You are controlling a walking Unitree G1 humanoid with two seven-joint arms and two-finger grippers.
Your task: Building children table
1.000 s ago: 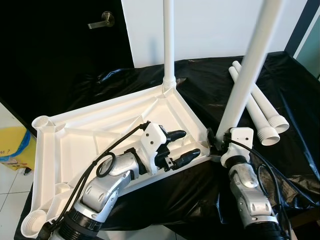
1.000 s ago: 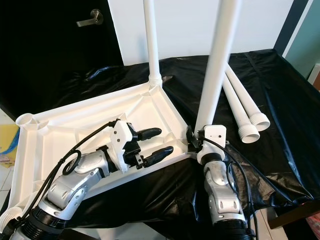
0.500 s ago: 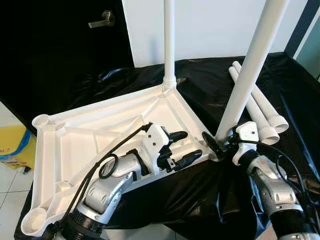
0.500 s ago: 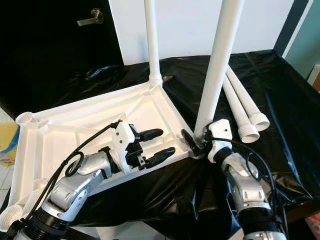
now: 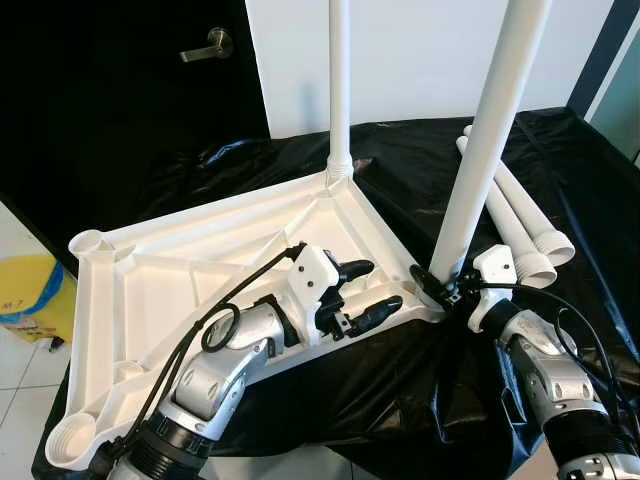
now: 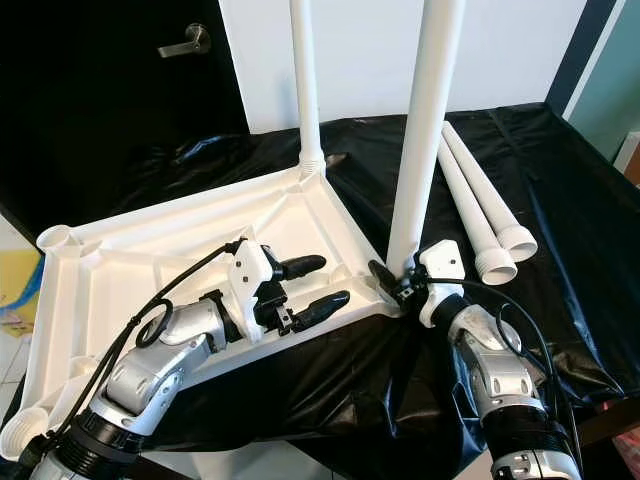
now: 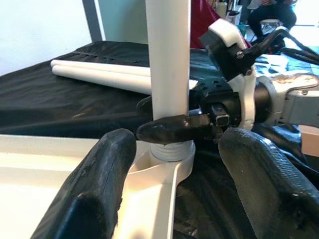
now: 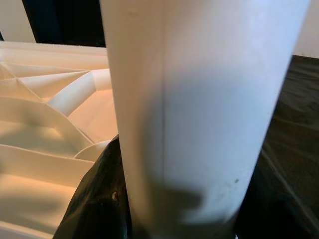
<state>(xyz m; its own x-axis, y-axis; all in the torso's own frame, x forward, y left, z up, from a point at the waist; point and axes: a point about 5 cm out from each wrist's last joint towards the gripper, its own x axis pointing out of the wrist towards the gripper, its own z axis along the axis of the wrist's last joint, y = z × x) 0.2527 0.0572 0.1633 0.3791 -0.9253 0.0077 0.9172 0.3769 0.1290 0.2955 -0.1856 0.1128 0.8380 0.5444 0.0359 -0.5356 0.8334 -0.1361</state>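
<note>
Gripping the second leg (image 5: 487, 150) near its base with our right gripper (image 5: 440, 287) to seat it upright in the corner socket, we hold our left gripper (image 5: 368, 292), fingers spread and empty, above the upturned tabletop (image 5: 180, 265).

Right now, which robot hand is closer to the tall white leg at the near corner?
Right. The right gripper clamps the leg at its base; the left gripper hovers open beside it over the tabletop.
</note>
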